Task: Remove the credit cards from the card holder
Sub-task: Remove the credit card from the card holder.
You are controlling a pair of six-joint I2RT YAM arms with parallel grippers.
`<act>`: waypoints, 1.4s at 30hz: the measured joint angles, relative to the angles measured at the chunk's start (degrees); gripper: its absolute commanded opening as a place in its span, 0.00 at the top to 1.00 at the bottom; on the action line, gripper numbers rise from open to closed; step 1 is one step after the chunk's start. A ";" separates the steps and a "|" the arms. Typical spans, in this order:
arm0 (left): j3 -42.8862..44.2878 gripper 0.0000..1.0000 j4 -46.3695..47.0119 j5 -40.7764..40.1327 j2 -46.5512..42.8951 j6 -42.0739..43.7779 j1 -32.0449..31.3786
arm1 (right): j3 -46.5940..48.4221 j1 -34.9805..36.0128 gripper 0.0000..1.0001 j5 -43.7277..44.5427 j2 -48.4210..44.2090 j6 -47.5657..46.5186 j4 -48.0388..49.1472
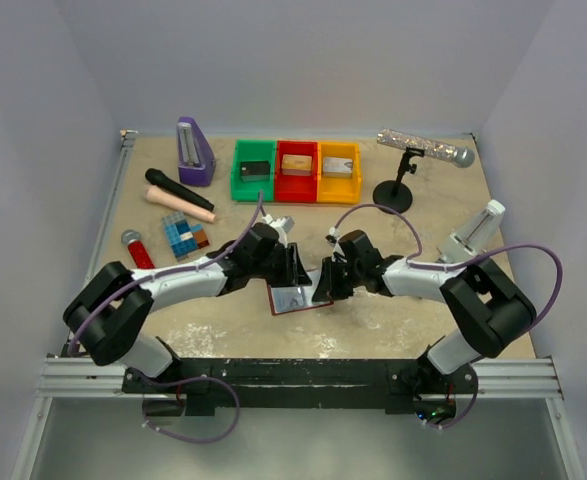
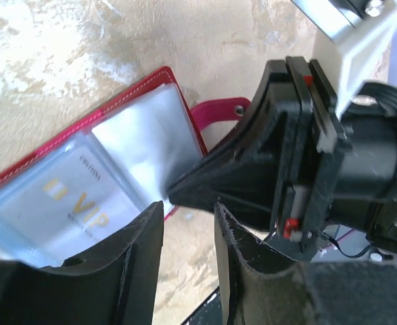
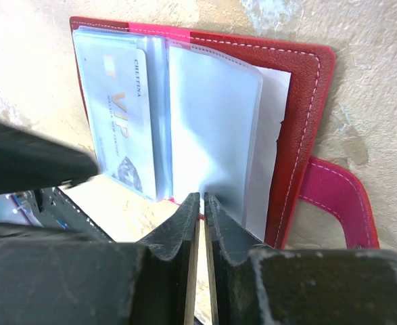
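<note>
The card holder point(image 1: 295, 299) lies open on the table between my two grippers, dark red with clear sleeves and a pink-red tab point(image 3: 333, 196). One silvery credit card point(image 3: 120, 115) marked VIP sits in a left-hand sleeve, also seen in the left wrist view point(image 2: 69, 203). My right gripper point(image 3: 202, 198) is closed to a thin slit on the lower edge of a clear sleeve page point(image 3: 212, 115). Its black fingertips point(image 2: 184, 189) meet that page's corner. My left gripper point(image 2: 188, 210) stands open above the holder's edge, with nothing held between its fingers.
Green point(image 1: 254, 170), red point(image 1: 295, 168) and yellow point(image 1: 338, 168) trays stand at the back. A purple metronome point(image 1: 194, 152), a black microphone point(image 1: 178, 188), a tiled block point(image 1: 185, 236) and a red-handled microphone point(image 1: 136, 248) lie to the left. A microphone stand point(image 1: 395, 190) is at the back right.
</note>
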 measured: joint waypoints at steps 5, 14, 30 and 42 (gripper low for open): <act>-5.90 0.60 0.28 -2.69 -7.72 -0.22 0.00 | -0.52 0.00 0.86 -0.13 -0.09 0.33 1.29; -10.62 0.62 -0.66 -7.13 -7.15 -0.39 0.00 | -0.92 0.00 0.77 -0.17 -0.70 0.85 1.86; -12.09 0.62 0.85 -8.59 -8.15 -0.50 0.00 | 3.76 0.00 0.67 -2.12 -1.90 2.38 -0.20; -13.53 0.61 -1.57 -10.71 -11.32 -0.48 0.00 | 7.02 0.00 0.64 -4.70 5.38 3.06 -0.17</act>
